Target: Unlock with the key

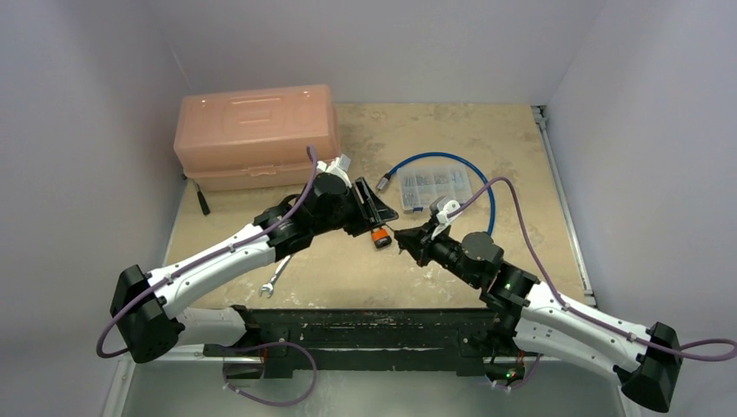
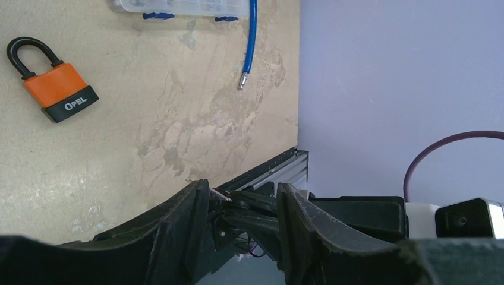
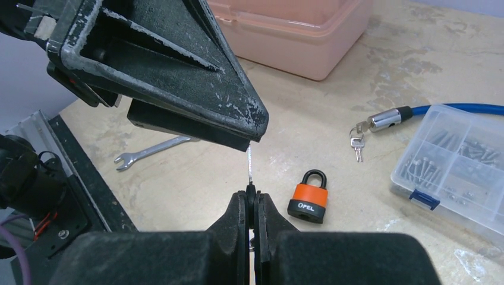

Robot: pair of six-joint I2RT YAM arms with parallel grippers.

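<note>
Right pincer [image 3: 252, 199] — I hold it clamped on the key [image 3: 250, 166], blade jutting forward; my left pincer [image 2: 243, 187] stands half-open around the blade tip. Orange padlock [image 3: 309, 202] lies flat on the counter [image 3: 333, 113] — just beside them.

- Soft, even light falls from above; the table [image 1: 348, 278] around the padlock [image 1: 380, 236] is bright, with faint shadows.
- White glare spots mark the table top near the padlock.
- Right wrist view: the padlock and key [image 3: 250, 166] are sharp, while the right gripper [image 3: 252, 199], nearer than the padlock, blurs.
- Left wrist view: the padlock's lettering reads clearly; the left gripper [image 2: 243, 191] below it is dark and loses detail.
</note>
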